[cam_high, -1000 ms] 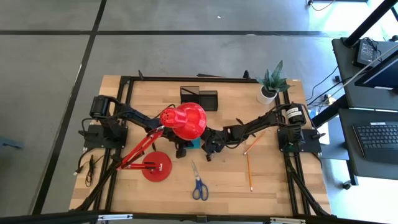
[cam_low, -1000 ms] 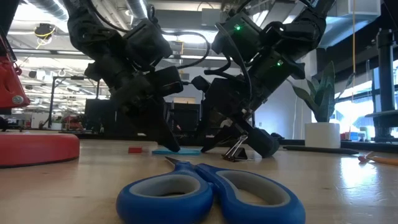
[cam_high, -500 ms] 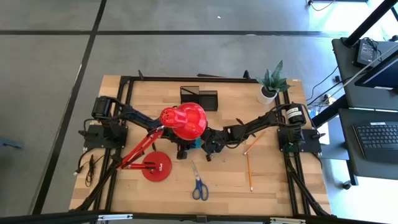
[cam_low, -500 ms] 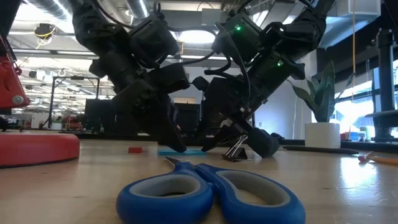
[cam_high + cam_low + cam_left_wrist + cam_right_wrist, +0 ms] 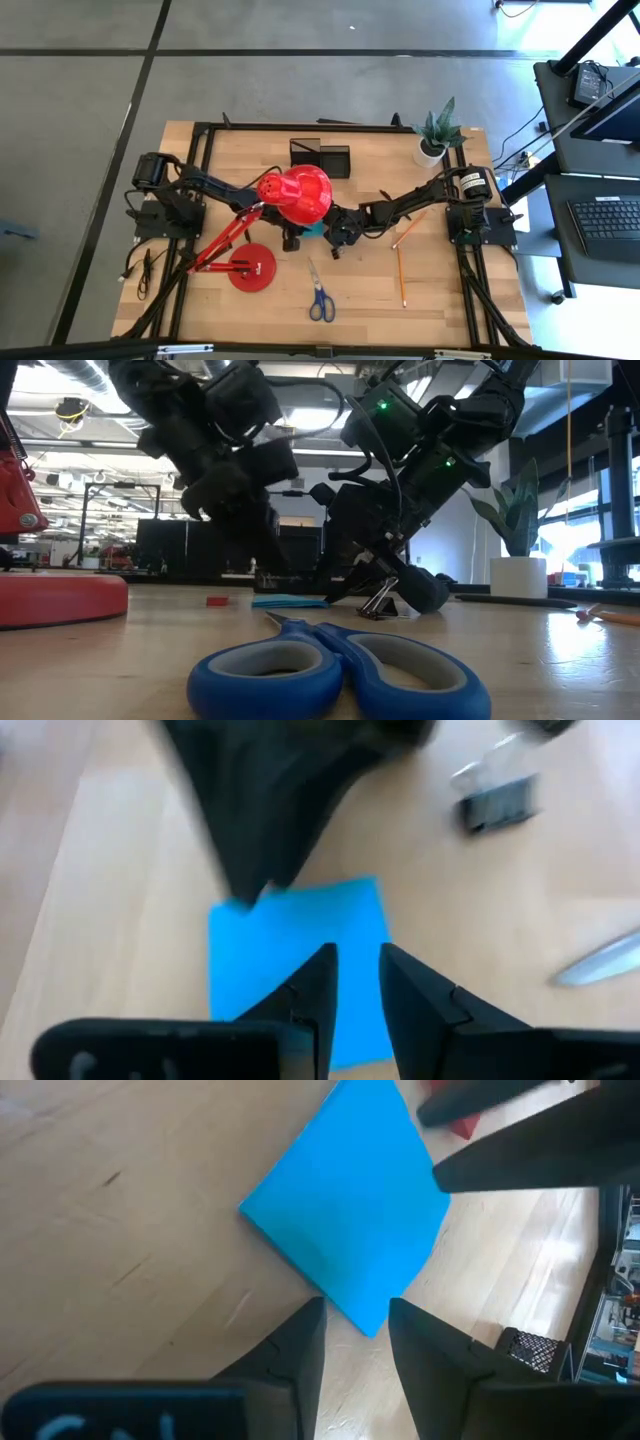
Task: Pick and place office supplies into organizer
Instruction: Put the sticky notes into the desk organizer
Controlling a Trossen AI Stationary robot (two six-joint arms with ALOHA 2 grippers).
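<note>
A flat blue block (image 5: 345, 1220) lies on the table's middle, partly under the red lamp's head (image 5: 297, 193). My right gripper (image 5: 355, 1320) slants down at one of the block's corners, its fingers on either side of it. My left gripper (image 5: 357, 970) hangs open just above the block (image 5: 300, 960), clear of it. A black binder clip (image 5: 500, 805) and a small red piece (image 5: 217, 600) lie beside the block. Blue-handled scissors (image 5: 318, 293) lie toward the near edge, with two pencils (image 5: 401, 275) on the right. The black organizer (image 5: 320, 157) stands at the far middle. My right gripper has one corner of the blue block (image 5: 368, 1312) between its two fingers, which meet the corner's two edges. The fingers come slanting down from the table's right. The block lies flat on the table.
The red lamp's base (image 5: 252, 268) stands near left, and its arm and head reach over the middle. A potted plant (image 5: 435, 135) stands at the far right. Bare wood shows along the near edge on either side of the scissors.
My left gripper has risen off the table, away from the blue block, and its wrist has tipped. The block stays flat where it was. My right gripper has kept still.
</note>
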